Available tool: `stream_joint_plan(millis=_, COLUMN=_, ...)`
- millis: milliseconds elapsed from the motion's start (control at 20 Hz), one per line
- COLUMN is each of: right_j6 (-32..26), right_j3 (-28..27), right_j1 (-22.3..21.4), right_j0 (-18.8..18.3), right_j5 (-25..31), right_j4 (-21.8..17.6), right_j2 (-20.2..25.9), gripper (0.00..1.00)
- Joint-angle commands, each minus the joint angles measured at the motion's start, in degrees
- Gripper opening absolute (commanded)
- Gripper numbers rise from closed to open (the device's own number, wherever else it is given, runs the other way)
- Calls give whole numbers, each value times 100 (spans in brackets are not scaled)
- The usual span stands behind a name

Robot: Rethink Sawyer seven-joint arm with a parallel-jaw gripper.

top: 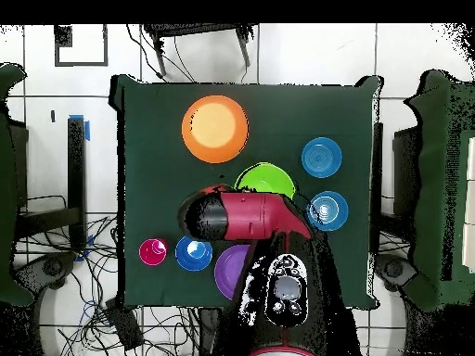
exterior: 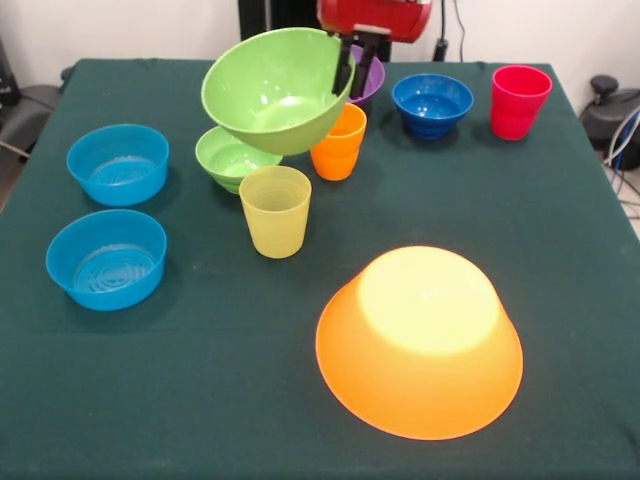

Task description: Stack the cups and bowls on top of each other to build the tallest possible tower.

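Large green bowl [exterior: 272, 88] hangs tilted, rim pinched by gripper [exterior: 354, 68].

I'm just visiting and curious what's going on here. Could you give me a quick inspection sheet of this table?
Surface: dark green cloth table.
Job's things: huge orange bowl upside down; large green bowl lifted and tilted; small green bowl, two light blue bowls, dark blue bowl and purple bowl upright; yellow cup, orange cup and red cup upright. No tower yet.
Clutter: nothing seen.
Claw: shut on the large green bowl's rim.
Cables: tangled wires on the floor.
Surroundings: white tiled floor.
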Motion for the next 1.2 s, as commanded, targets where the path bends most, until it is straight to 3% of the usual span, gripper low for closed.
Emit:
stream_joint_plan(millis=50, right_j6=-186, right_j3=488, right_j1=-232, right_j0=-633, right_j5=-85, right_j4=-114, right_j2=783, gripper=0)
stream_joint_plan(millis=400, right_j6=753, right_j3=-428, right_j1=202, right_j0=264, right_j5=375, right_j4=178, right_j2=645, gripper=0)
stream_joint_plan(millis=500, right_j6=971, right_j3=-761, right_j1=419, right_j0=486, right_j5=232, right_j4=226, right_j2=557, gripper=0)
stream_joint_plan(millis=700, right_j6=1180, right_j3=-1301, right_j1=719, right_j0=858, right_j5=350, right_j4=279, right_j2=251, gripper=0)
stream_joint_plan(millis=950, right_j6=1208, right_j3=-1848, right_j1=1028, right_j0=1011, right_j5=575, right_j4=525, right_j2=228, gripper=0)
stream_joint_plan(millis=1200, right_j6=1296, right_j3=-2840, right_j1=1665, right_j0=1374, right_j5=574, right_j4=517, right_j2=-206, gripper=0)
